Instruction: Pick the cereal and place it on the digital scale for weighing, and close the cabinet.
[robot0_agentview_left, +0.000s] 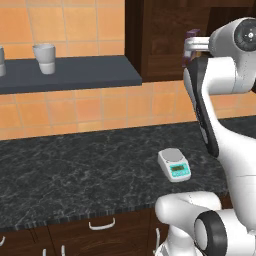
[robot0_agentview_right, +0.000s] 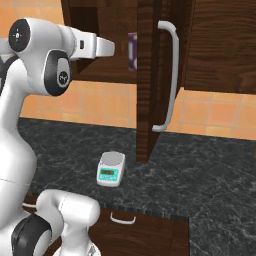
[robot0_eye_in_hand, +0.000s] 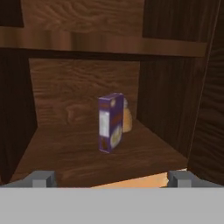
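Mostly hidden behind the cereal (robot0_eye_in_hand: 110, 123), a tan bottle (robot0_eye_in_hand: 127, 120) (partly visible); end effector (robot0_eye_in_hand: 111, 178) spread wide, empty.

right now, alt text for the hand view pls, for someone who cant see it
A dark-purple cereal box stands upright on the wooden floor of the open cabinet, a tan bottle partly hidden behind it. The open gripper faces the box, not touching it.

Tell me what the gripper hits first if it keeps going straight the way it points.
Probably the cereal, standing upright on the cabinet shelf, centred ahead of the open gripper; depth is unclear.
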